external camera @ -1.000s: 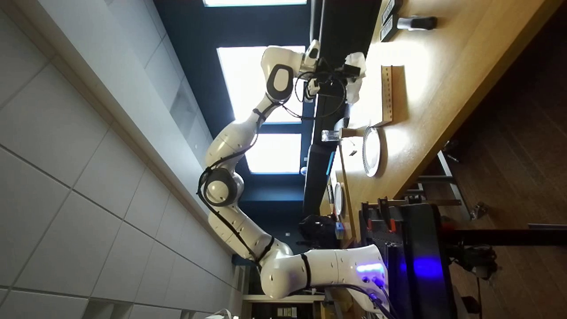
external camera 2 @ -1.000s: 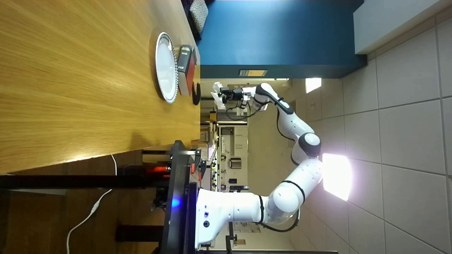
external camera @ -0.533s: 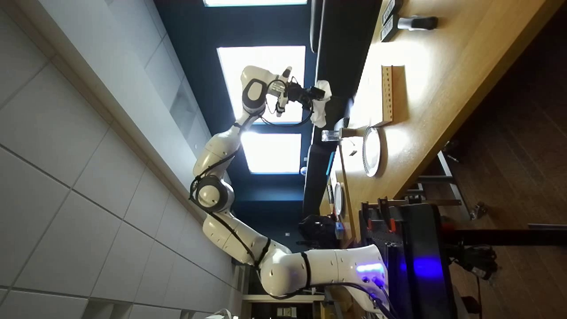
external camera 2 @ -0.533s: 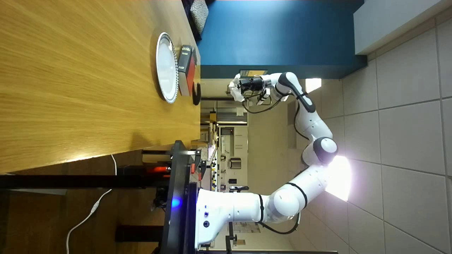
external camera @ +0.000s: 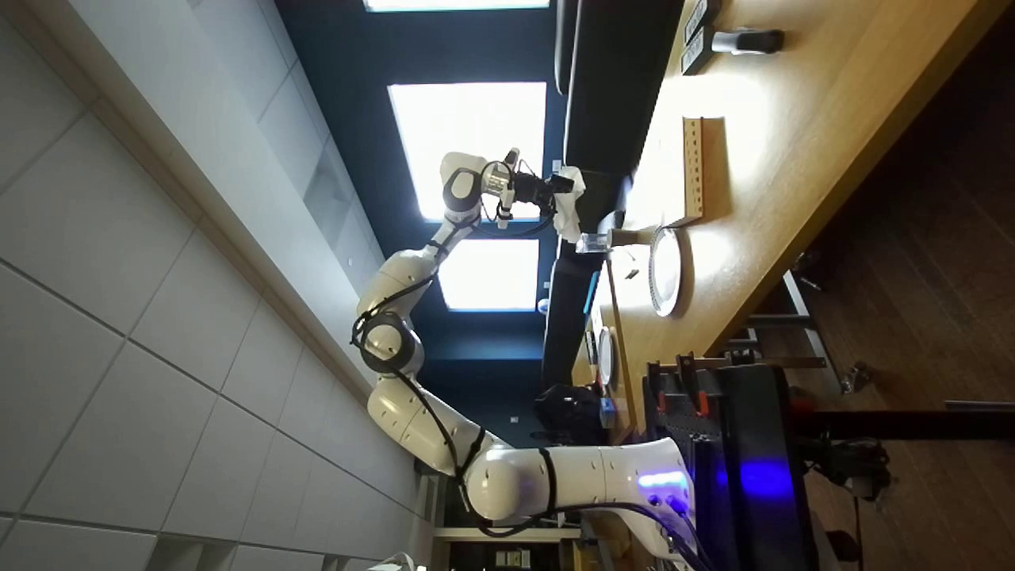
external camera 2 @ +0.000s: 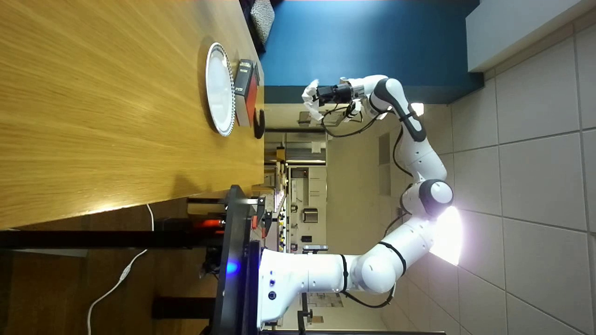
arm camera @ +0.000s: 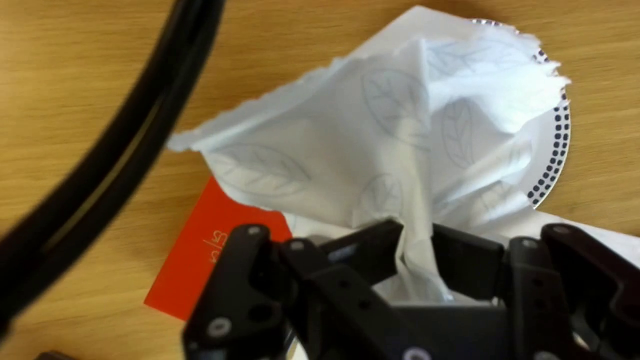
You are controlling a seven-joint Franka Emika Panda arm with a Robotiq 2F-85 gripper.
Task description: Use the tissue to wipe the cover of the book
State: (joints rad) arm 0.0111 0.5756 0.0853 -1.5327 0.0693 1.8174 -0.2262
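In the wrist view, the red book (arm camera: 192,265) lies at my nine o'clock, my likely way, its long axis too hidden to tell; my gripper (arm camera: 417,250) pinches the tissue (arm camera: 340,160) well above it; the plate (arm camera: 549,155) sits at two.

We take this for a lab, partly a kitchen: a robot arm (external camera 2: 405,239) beside the wooden table (external camera 2: 116,125), white cabinets (external camera 2: 318,188) beyond it, ceiling tiles (external camera 2: 542,186) above it.
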